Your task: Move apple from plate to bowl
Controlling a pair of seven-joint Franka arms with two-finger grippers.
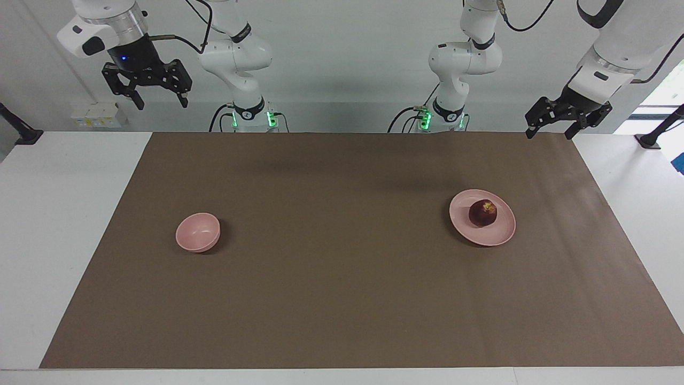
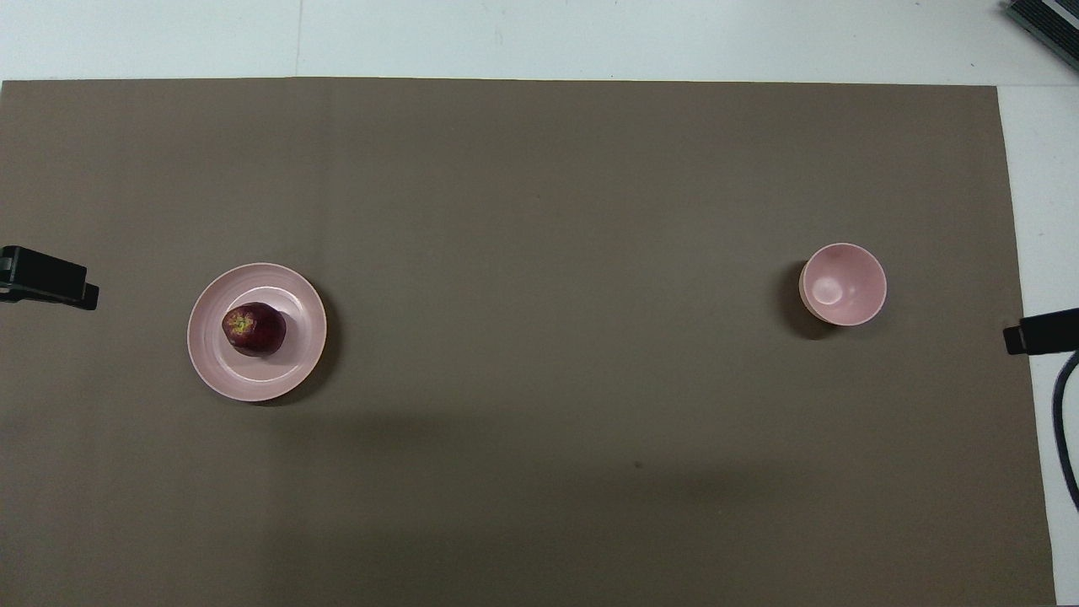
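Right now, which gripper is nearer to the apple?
Left. The left gripper hangs open above the table's edge at the apple's end, where the plate sits. The right gripper hangs open high at the bowl's end.

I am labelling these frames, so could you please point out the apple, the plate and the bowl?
apple (image 1: 482,213), facing view, on its dark red side.
plate (image 1: 481,235), facing view, on the bare pink rim.
bowl (image 2: 858,282), overhead view, on its inner wall.

white wall (image 1: 342,64), brown-matted table (image 1: 53,240)
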